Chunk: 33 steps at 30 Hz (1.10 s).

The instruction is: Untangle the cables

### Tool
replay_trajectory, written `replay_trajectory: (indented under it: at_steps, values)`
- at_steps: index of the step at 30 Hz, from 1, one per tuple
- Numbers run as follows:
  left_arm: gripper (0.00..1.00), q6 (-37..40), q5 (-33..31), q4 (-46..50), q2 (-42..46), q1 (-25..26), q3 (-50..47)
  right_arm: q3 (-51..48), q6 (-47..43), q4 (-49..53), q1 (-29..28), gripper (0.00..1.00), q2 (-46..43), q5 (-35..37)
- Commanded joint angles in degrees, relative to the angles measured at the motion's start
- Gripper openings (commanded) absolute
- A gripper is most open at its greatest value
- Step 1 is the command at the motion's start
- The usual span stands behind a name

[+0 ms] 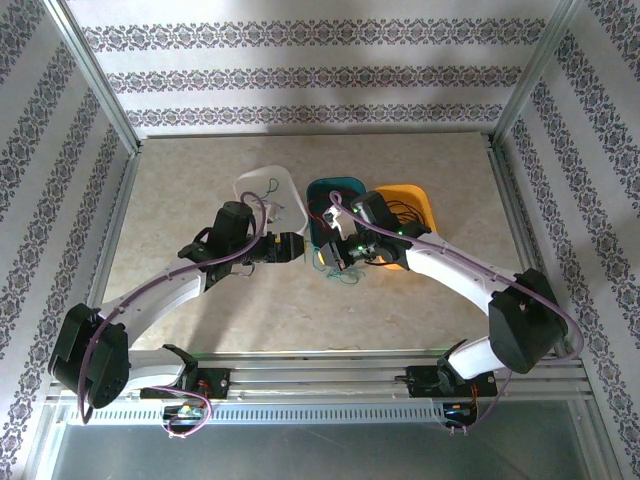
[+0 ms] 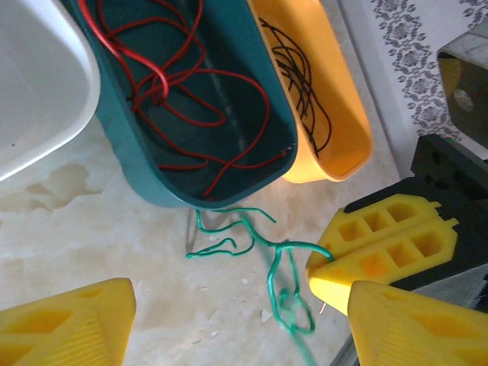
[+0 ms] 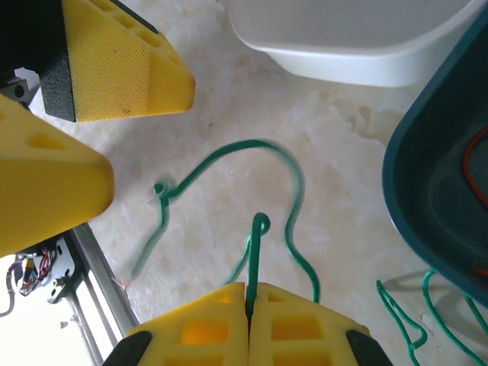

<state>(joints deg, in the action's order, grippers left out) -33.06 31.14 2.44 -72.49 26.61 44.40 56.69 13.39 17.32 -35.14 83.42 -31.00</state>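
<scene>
the table (image 1: 190,180) is a pale beige, marbled surface with a few small white flecks on it in the left wrist view. wallpapered walls (image 1: 300,75) with dark floral stripes close it in on three sides, and an aluminium frame (image 1: 98,80) stands along its edges. three bins sit side by side past the middle of the table: a white bin (image 1: 258,183), a teal bin (image 1: 335,184) and an orange bin (image 1: 418,200), each touching or just beside the next.

the cables lie apart by colour. the red cables (image 2: 164,84) are loosely coiled inside the teal bin, and the black cables (image 2: 301,84) lie bunched inside the orange bin. a thin green strand (image 1: 272,186) shows in the white bin. the green cable (image 2: 252,240) lies on the bare table just in front of the teal bin's near wall, kinked and looped.

the right gripper (image 3: 248,288) has its yellow fingers (image 3: 305,324) pressed together with the green cable pinched between them. from there the strand runs out, arches over the table and ends in a small knot. the left gripper (image 2: 242,293) has its jaws spread wide with nothing between them. it is high over the table just beside the right gripper, with the green cable's loops in the gap ahead of it and not touching either finger.
</scene>
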Motion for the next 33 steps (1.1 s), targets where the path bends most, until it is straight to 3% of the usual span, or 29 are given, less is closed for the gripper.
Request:
replay_trajectory:
  at_steps: [1, 5, 9, 12, 16, 20, 26, 33]
  values:
    - [0.74, -0.8, 4.3, -2.7, -1.2, -0.5, -0.2, -1.0, 0.4, -1.5, 0.4, 0.00, -1.6, -1.2]
    - [0.73, -2.1, 6.5, -3.9, -4.4, -0.4, 0.3, -0.7, 0.6, -1.8, 0.4, 0.00, -2.0, -1.1]
    - [0.64, -3.5, 8.2, -7.7, -5.9, -0.3, -0.5, -0.3, 0.5, -1.8, 0.4, 0.00, -2.2, -0.8]
    - [0.48, -3.8, 8.3, -8.8, -6.9, -0.3, -0.6, -0.1, 0.8, -2.2, 0.4, 0.00, -2.0, -1.1]
    - [0.13, -5.2, 5.7, -12.6, -7.2, -0.3, -1.8, -0.2, 1.3, -2.6, 0.4, 0.00, -2.4, -1.3]
    - [0.00, -7.2, 0.0, -14.5, -7.0, -0.3, -2.7, -1.3, 1.9, -3.1, 0.4, 0.00, -4.0, -1.6]
    - [0.00, -6.0, -13.8, -2.1, -8.6, -0.3, -0.5, -4.0, 5.3, -7.1, 3.2, 0.00, -10.9, 0.2]
    - [0.00, -6.7, -18.7, 3.8, -10.4, -0.4, 0.2, -5.3, 9.0, -10.5, 8.1, 0.00, -17.9, 2.5]
